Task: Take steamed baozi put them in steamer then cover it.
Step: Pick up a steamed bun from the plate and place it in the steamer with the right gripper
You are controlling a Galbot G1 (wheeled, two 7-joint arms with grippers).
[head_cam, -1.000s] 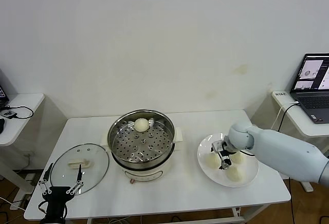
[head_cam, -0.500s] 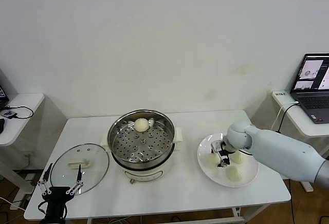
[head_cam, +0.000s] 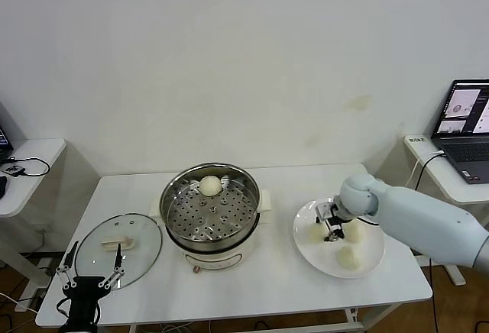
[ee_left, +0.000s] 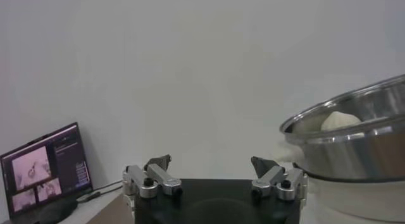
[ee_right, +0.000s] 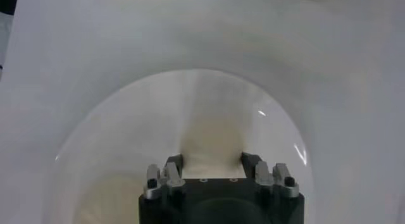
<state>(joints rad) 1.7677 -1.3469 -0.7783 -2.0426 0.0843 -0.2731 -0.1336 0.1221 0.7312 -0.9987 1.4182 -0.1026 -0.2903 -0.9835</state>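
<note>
Inspector: Right tool (head_cam: 333, 224)?
Clerk: Lower right of the head view, over the white plate (head_cam: 370, 266), fingers closed round one steamed baozi (ee_right: 212, 140).

Inspector: Left tool (head_cam: 90, 276)?
Clerk: Lower left corner, wide open, empty, near the cover (head_cam: 118, 241) lying on the worktop (head_cam: 260, 287).

Inspector: Steamer (head_cam: 210, 209)?
Clerk: Centre frame, uncovered, one bun (head_cam: 210, 185) on its tray.

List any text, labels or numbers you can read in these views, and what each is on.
None can be read.
Laptop on the right side table: its screen shows image windows, any text too small to read.
White tag beside that laptop: dark marks, too small to read.
Steamer, cover, plate: no markings visible.
</note>
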